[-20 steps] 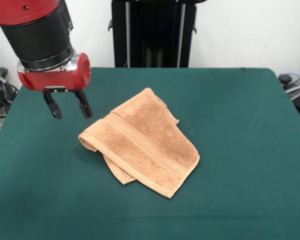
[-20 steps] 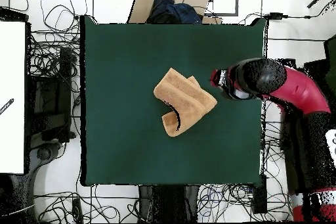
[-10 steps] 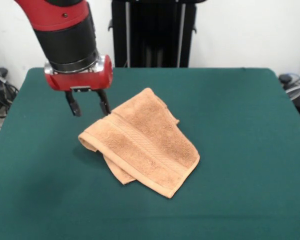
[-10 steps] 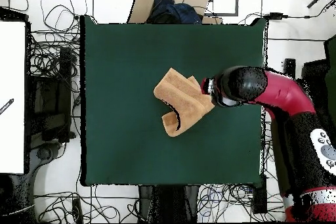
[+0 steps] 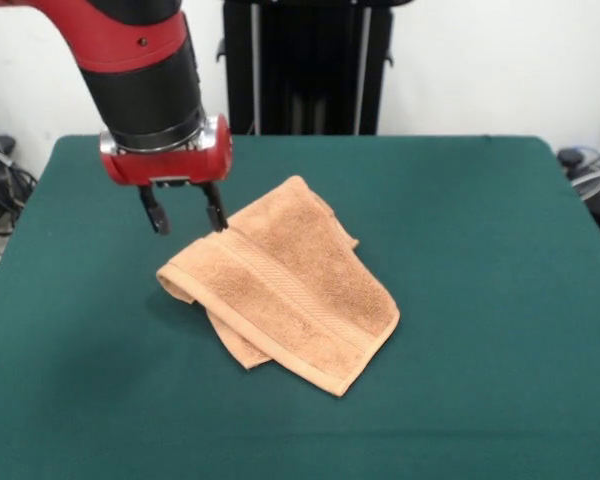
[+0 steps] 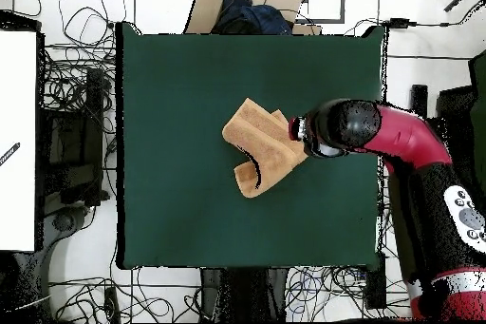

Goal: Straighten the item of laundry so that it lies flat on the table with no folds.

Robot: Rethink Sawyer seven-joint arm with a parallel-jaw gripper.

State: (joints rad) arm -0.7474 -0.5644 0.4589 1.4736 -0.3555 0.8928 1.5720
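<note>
From the front, the gripper (image 5: 185,214) shows its two dark fingers (image 5: 156,214) spread apart and holding nothing, poised just above the far left edge of the peach-orange towel (image 5: 285,285), which lies folded over on itself near the middle of the green worktop (image 5: 480,300) with a woven band running across its top layer. From overhead the red and black arm (image 6: 399,135) covers the gripper (image 6: 302,133), so its fingers cannot be made out there, but that view shows the towel (image 6: 264,144) as a bent shape with a curled lower end. The towel's underlayers are hidden by the top fold in both views.
</note>
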